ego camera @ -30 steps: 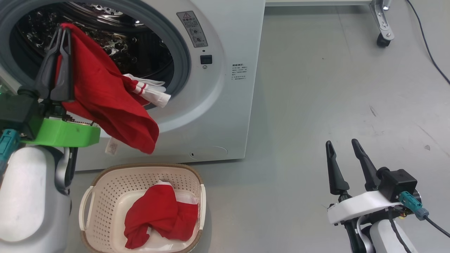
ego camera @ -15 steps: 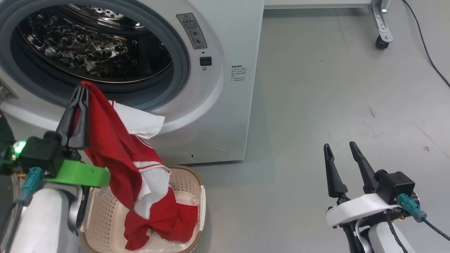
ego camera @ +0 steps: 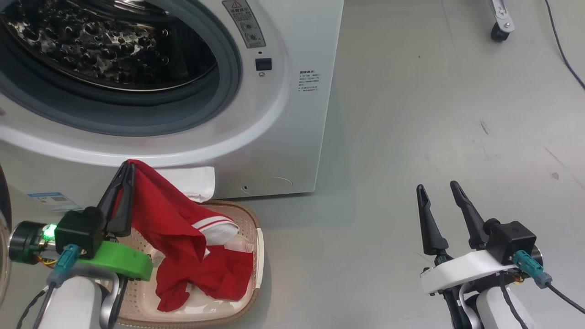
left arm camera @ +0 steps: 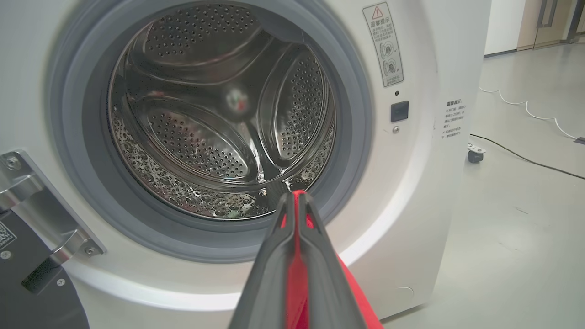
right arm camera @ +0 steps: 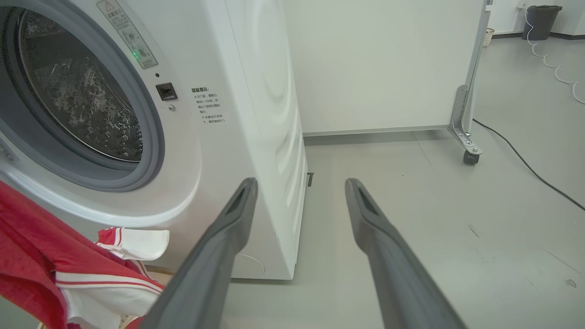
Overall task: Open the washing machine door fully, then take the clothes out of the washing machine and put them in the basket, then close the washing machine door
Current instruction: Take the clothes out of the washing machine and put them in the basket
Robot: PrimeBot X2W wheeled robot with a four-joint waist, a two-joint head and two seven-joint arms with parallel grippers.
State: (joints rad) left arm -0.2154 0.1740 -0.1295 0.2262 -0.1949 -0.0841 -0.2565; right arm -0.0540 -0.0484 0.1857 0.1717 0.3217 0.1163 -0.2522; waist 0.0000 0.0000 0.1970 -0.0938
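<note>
The white washing machine [ego camera: 297, 114] stands with its mouth uncovered, and its steel drum [left arm camera: 219, 119] looks bare inside. A black part of the washing machine door [left arm camera: 32, 292] shows by the hinge at the lower left, swung aside. My left gripper [ego camera: 128, 168] is shut on a red garment [ego camera: 169, 214] with white striped trim, which hangs from it down into the cream basket [ego camera: 258, 237] below the mouth. More red clothes [ego camera: 224, 274] lie in the basket. My right gripper [ego camera: 436, 186] is open and holds nothing, well above the floor to the right.
Grey floor [ego camera: 411, 137] spreads to the right of the machine. A caster of a white frame [ego camera: 498, 32] and a black cable [ego camera: 564, 55] lie at the far right. The basket sits close against the machine's front.
My left gripper has come down from the drum mouth with the red garment, which now drapes into the basket. The head camera has tilted down. The right gripper has stayed put.
</note>
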